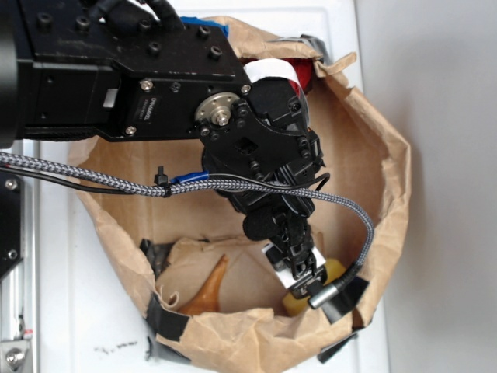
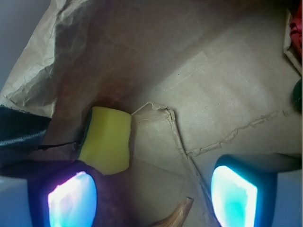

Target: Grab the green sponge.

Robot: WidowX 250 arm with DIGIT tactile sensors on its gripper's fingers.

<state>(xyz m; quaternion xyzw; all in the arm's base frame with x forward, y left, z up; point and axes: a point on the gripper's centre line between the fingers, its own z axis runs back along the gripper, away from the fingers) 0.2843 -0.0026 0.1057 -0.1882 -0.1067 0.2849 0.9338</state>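
Inside the paper bag (image 1: 392,179), the gripper (image 2: 151,189) hovers, fingers (image 2: 71,201) apart, sponge (image 2: 106,142) beside the left one. Approach step; next, shift sideways to straddle it.

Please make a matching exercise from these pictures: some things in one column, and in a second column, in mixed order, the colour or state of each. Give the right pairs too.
Things
1. green sponge
2. horn-shaped object
3. paper bag
4. end effector

Descriptions
A. crumpled brown, black tape on the rim
B. open, holding nothing
C. yellow foam block beside one finger
D. amber-brown, pointed, lying on the bag's floor

Pairs: 1-C, 2-D, 3-A, 4-B
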